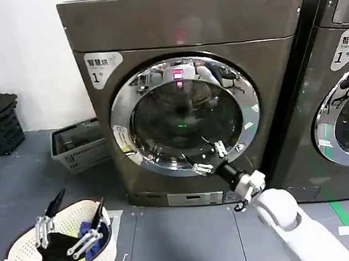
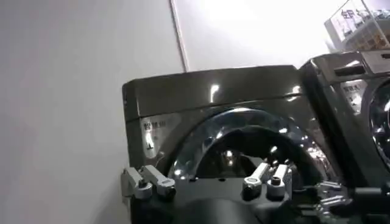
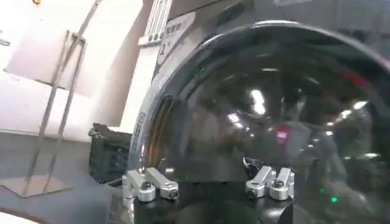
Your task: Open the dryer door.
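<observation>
Head view: bronze-grey boxy dryer (image 1: pixel 184 32) upright on grey floor; second darker machine (image 1: pixel 341 79) cut off at right edge. Dryer door (image 1: pixel 120 120), round chrome ring around dark glass porthole, sits flush on front panel, facing robot, closed. Right gripper (image 1: pixel 209 158) at door's lower right rim, fingers spread apart, holding nothing; contact with ring hard to judge. Left gripper (image 1: pixel 72 222) idle low left over white basket (image 1: pixel 15 260), fingers apart, empty.

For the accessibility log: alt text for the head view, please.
The right gripper is open at the lower chrome ring of the closed dryer door. The left gripper, open, hangs low over a white laundry basket on the floor.
</observation>
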### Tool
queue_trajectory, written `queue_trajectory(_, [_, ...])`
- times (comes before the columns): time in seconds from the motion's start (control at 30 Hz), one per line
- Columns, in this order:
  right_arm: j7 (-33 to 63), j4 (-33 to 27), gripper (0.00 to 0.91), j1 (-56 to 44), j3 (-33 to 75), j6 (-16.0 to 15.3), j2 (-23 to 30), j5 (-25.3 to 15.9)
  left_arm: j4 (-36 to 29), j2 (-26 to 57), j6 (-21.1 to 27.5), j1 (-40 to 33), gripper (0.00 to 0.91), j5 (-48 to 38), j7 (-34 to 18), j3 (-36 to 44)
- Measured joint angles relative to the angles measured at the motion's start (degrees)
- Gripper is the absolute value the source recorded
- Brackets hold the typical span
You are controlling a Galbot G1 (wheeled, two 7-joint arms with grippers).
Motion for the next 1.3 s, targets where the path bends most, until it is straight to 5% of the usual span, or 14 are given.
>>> queue_trajectory(1.3, [1.2, -10.1, 0.907, 16.1, -13.0, -1.1, 4.7, 1.7, -1.0, -0.6, -0.2, 0.8, 0.907, 1.2, 0.2, 0.9])
